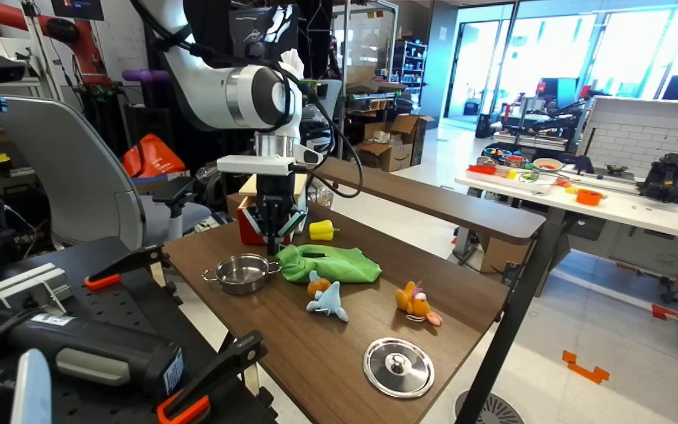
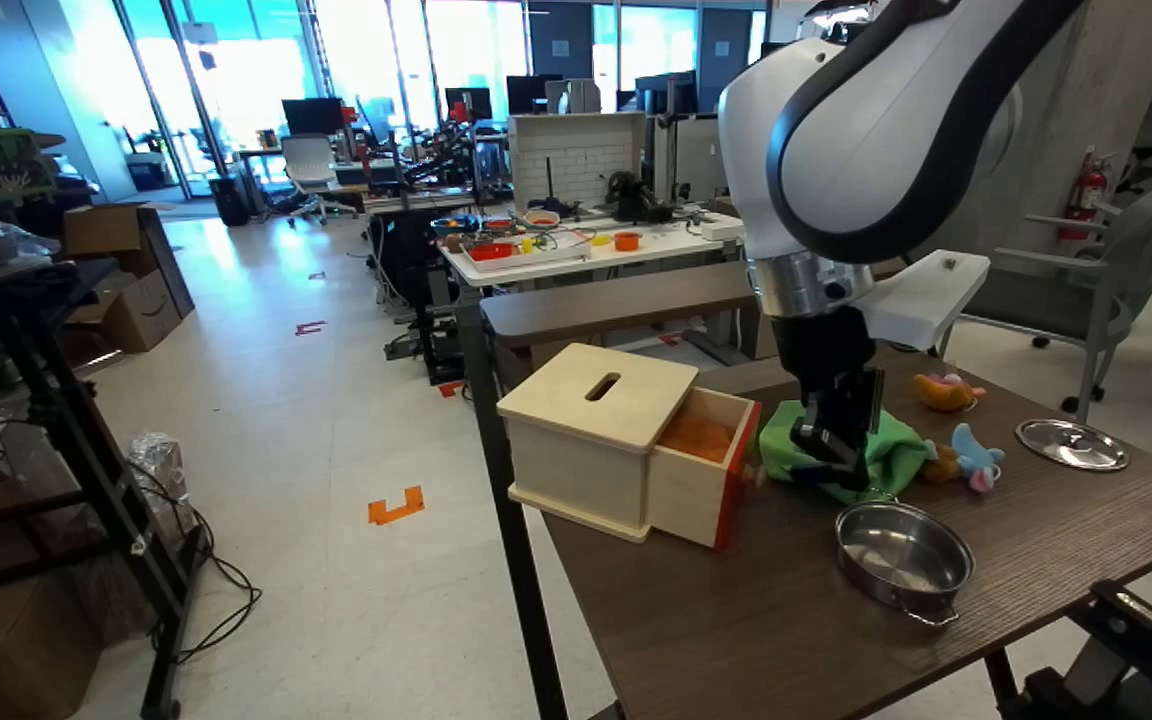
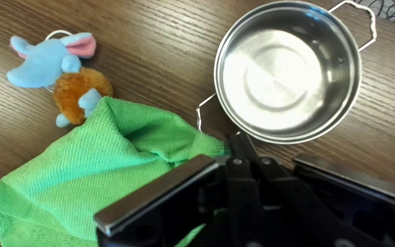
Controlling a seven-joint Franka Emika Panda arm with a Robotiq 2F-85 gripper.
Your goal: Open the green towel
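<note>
Towel point(image 3: 81, 171) L of claw point(image 3: 240, 138) (wrist v.), long axis leading away; claw closed up, can't tell if w/ towel pinched.

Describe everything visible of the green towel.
The green towel looks like ribbed cloth. It lies crumpled, unopened, on the table. One gathered end reaches the jaws, pinched or not I can't tell, and hides part of the pot handle in the wrist view. Another edge seems to touch the blue plush toy.
</note>
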